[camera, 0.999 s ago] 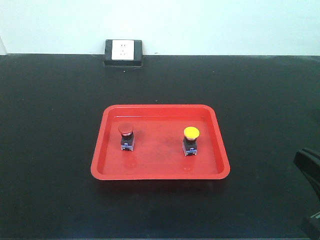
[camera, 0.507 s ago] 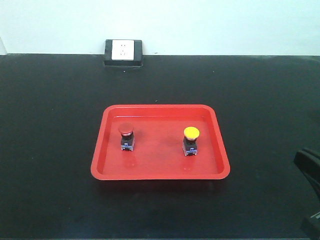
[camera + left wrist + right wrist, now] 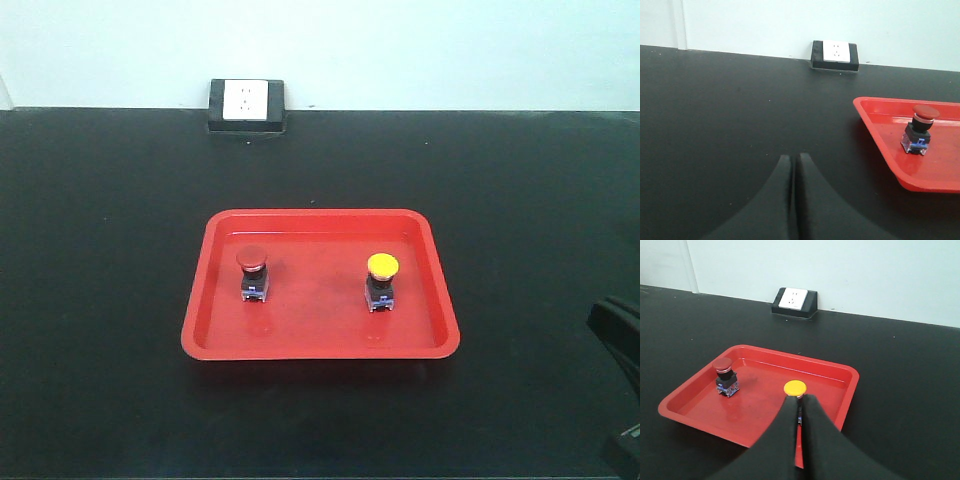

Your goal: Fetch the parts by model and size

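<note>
Front-facing view, left to right: red-capped switch (image 3: pixel 253 272) stands upright in the left half of the red tray (image 3: pixel 320 345), yellow-capped switch (image 3: pixel 381 280) upright in the right half, well apart, likely spaced so each arm gets a clear approach. Tray sits mid-frame on the black counter (image 3: pixel 100 300); wall socket (image 3: pixel 247 103) upper left at the counter's back edge. Left gripper (image 3: pixel 793 200) is closed and empty, low centre in its wrist view, off the tray. Right gripper (image 3: pixel 800 440) is closed, holding nothing, lined up on the yellow cap. No readable labels or brands on the switches.
</note>
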### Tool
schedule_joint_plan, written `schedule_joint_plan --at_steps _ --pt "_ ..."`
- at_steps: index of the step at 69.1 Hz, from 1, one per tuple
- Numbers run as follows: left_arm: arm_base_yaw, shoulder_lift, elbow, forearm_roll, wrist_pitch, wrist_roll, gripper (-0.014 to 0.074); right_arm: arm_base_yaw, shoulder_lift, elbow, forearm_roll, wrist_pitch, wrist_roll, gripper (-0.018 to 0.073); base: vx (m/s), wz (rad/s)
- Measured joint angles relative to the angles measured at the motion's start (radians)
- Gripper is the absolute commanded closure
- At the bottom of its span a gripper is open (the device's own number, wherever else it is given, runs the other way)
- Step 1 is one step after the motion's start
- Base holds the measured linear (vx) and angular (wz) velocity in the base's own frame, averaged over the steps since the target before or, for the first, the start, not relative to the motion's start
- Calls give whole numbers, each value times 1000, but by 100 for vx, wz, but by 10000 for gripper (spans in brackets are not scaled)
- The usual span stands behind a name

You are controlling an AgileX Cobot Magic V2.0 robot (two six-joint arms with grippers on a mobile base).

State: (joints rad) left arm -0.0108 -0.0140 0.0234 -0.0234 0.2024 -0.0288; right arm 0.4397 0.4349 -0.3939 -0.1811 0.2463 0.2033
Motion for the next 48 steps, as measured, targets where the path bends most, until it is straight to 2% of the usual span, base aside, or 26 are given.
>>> schedule_joint_plan --at_steps 48 --pt "0 0 0 0 -1 0 603 -5 0 0 0 -23 0 568 0 0"
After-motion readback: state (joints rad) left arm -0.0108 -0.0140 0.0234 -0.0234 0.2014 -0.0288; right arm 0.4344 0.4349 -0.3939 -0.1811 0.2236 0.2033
